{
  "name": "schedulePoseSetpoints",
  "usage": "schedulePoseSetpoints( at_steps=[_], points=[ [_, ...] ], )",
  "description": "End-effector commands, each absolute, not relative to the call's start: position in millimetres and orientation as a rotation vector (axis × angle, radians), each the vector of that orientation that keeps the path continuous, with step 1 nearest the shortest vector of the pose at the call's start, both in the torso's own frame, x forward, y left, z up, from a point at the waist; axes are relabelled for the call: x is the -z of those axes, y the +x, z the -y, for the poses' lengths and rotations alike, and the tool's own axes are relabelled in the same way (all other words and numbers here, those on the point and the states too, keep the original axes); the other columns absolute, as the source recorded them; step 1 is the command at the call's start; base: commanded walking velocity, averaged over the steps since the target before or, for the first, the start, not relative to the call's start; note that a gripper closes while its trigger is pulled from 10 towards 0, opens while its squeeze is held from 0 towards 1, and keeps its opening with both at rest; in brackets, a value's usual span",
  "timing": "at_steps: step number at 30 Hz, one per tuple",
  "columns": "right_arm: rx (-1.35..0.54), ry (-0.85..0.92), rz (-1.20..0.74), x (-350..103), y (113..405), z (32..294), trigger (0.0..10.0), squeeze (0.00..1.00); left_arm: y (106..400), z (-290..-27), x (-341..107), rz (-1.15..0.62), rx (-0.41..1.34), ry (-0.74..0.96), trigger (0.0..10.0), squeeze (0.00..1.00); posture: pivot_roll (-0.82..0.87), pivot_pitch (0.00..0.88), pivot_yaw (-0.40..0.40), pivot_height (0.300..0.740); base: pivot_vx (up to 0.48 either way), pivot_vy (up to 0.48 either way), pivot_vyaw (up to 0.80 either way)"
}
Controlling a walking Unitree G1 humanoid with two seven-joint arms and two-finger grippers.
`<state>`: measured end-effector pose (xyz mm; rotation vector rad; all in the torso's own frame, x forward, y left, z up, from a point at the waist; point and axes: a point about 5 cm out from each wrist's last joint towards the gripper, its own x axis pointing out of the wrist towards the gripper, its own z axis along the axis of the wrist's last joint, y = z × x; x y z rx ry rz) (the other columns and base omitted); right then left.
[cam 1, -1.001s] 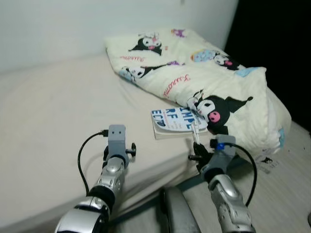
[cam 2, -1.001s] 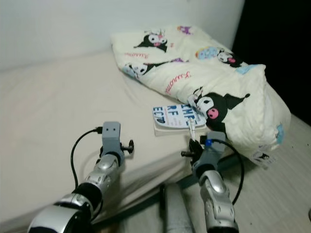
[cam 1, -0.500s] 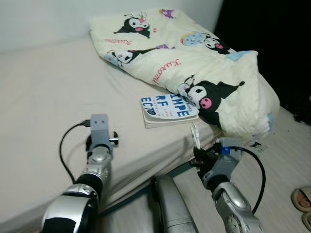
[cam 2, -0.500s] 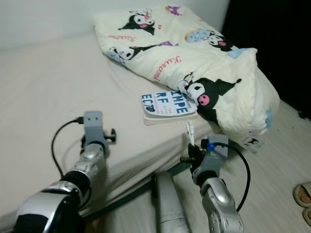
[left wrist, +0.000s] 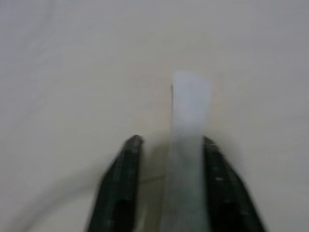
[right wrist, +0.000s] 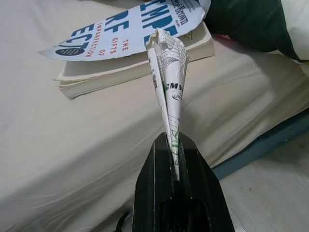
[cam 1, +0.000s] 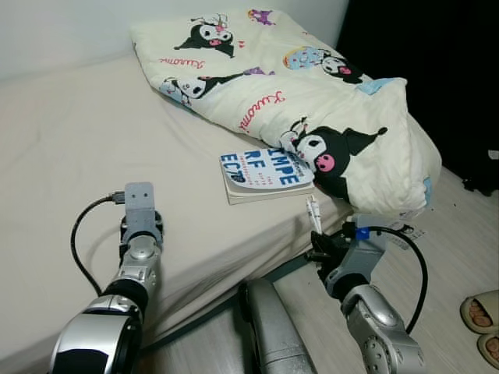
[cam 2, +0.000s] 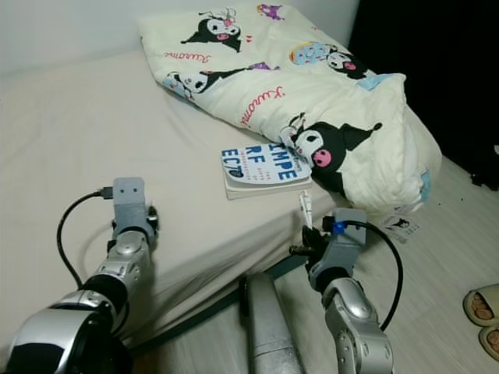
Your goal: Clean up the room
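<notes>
— Holding anything, that right end effector (right wrist: 173,145)?
— Yes — its two black fingers are pressed together on a folded paper slip (right wrist: 169,72), printed with small text, which sticks up past the fingertips. It hovers just off the edge of the bed (cam 1: 70,140), near the corner.
— And what lies beyond it?
— A paperback book (cam 1: 265,173) with blue lettering on a white cover, flat on the cream sheet. One corner of it touches the rumpled cartoon-print comforter (cam 1: 312,93), which is heaped toward the far side of the bed.
— The left end effector (left wrist: 166,150)?
— Out over the bare sheet, well apart from the book. In the left wrist view its fingers sit narrowly apart with a pale, blurred white strip (left wrist: 189,111) between them; whether they actually pinch it I cannot tell.
— Anything on the floor?
— A pair of slippers (cam 1: 482,323) on the pale boards at the robot's right, and a small printed tag (cam 2: 399,224) below the comforter's hanging end.
</notes>
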<state>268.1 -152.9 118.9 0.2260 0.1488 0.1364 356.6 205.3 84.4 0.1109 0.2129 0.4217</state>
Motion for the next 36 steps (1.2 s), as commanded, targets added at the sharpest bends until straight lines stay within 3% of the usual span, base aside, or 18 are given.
schedulePoseSetpoints(
  at_steps=[1,11,13,14,15,16,22,23,24,36],
  points=[
    [-0.138,0.244,-0.16,-119,269,151,10.0,0.0,343,-223,-68,-0.277,-0.472,0.141,0.0,0.0,-0.36,0.244,-0.011,0.505,0.0,0.0,0.0],
    [-0.137,0.245,-0.149,-121,280,150,10.0,0.0,335,-232,-57,-0.328,-0.476,0.067,0.0,0.0,-0.34,0.195,-0.003,0.505,0.0,0.0,0.0],
    [-0.147,0.242,-0.132,-124,293,150,10.0,0.0,336,-230,-55,-0.333,-0.462,-0.141,0.0,0.0,-0.32,0.141,-0.001,0.505,0.0,0.0,0.0],
    [-0.147,0.242,-0.132,-124,293,150,10.0,0.0,336,-230,-55,-0.333,-0.462,-0.141,0.0,0.0,-0.32,0.141,-0.001,0.505,0.0,0.0,0.0],
    [-0.167,0.24,-0.114,-128,304,148,10.0,0.0,346,-229,-69,-0.25,-0.405,-0.369,0.0,0.0,-0.3,0.106,0.0,0.505,0.0,0.0,0.0],
    [-0.177,0.24,-0.107,-130,308,146,10.0,0.0,352,-229,-78,-0.198,-0.368,-0.443,0.0,0.0,-0.3,0.106,0.0,0.505,0.0,0.0,0.0],
    [-0.226,0.245,-0.088,-136,326,139,10.0,0.0,368,-234,-123,0.029,-0.144,-0.509,0.0,0.0,-0.24,0.013,-0.001,0.505,0.0,0.0,0.0],
    [-0.246,0.256,-0.075,-139,328,137,10.0,0.0,369,-236,-129,0.069,-0.102,-0.529,1.5,0.0,-0.24,0.013,-0.001,0.505,0.0,0.0,0.0],
    [-0.265,0.265,-0.062,-143,331,134,10.0,0.0,368,-238,-134,0.098,-0.049,-0.543,10.0,0.0,-0.23,0.0,-0.003,0.51,0.0,0.0,0.0],
    [-0.314,0.272,0.004,-157,359,129,10.0,0.0,353,-237,-136,0.16,0.172,-0.597,10.0,0.0,-0.16,0.0,-0.016,0.565,0.0,0.0,0.0]
  ],
)
